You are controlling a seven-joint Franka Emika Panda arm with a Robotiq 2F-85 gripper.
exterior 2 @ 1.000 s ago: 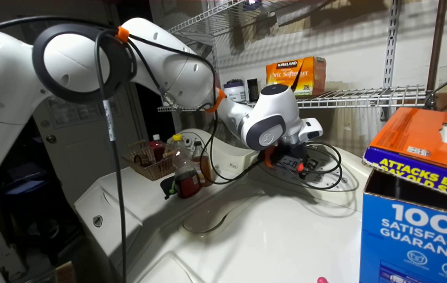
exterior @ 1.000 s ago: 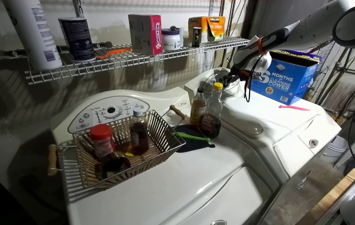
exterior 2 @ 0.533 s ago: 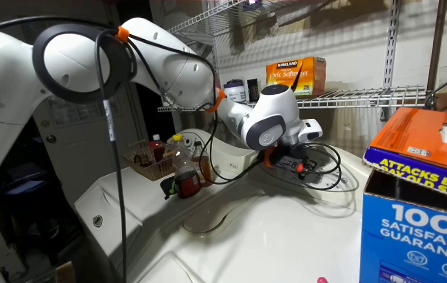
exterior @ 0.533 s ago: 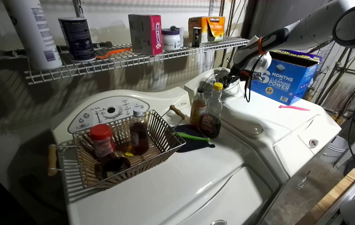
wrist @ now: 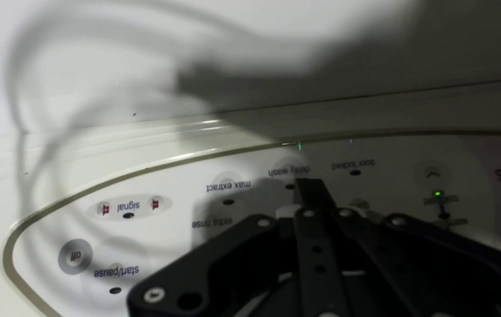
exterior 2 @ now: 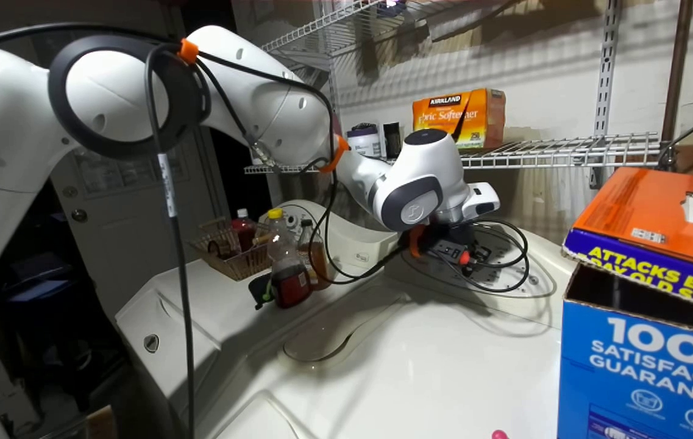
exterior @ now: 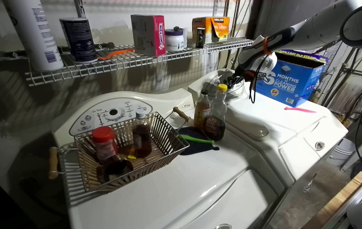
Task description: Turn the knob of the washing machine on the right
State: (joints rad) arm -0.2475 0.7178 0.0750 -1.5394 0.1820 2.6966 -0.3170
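Note:
The white washing machine shows in both exterior views (exterior: pixel 274 119) (exterior 2: pixel 425 366), with a rounded console (exterior: pixel 202 85) at its back. My black gripper (exterior: pixel 231 82) is at that console; in an exterior view (exterior 2: pixel 462 253) cables and the wrist cover its fingertips. In the wrist view the gripper (wrist: pixel 314 192) is shut, its fingertips together over the white panel (wrist: pixel 173 246) by the "delay wash" label. Whether the tips touch the panel is unclear. Nothing shows between them. The knob is not visible; the gripper hides it or it is out of view. A green light (wrist: pixel 438 193) is lit.
Syrup bottles (exterior: pixel 216 127) stand near the gripper on the other machine (exterior: pixel 174 197), beside a wire basket (exterior: pixel 165 156). A blue box (exterior: pixel 290 82) and a pink utensil (exterior: pixel 300 109) are on the washer lid. A wire shelf (exterior: pixel 181 52) hangs above. A black cable loop (exterior 2: pixel 526 244) surrounds the gripper.
The arm has shifted up very slightly in the last half second. The gripper stays at the console, and nothing else has visibly moved.

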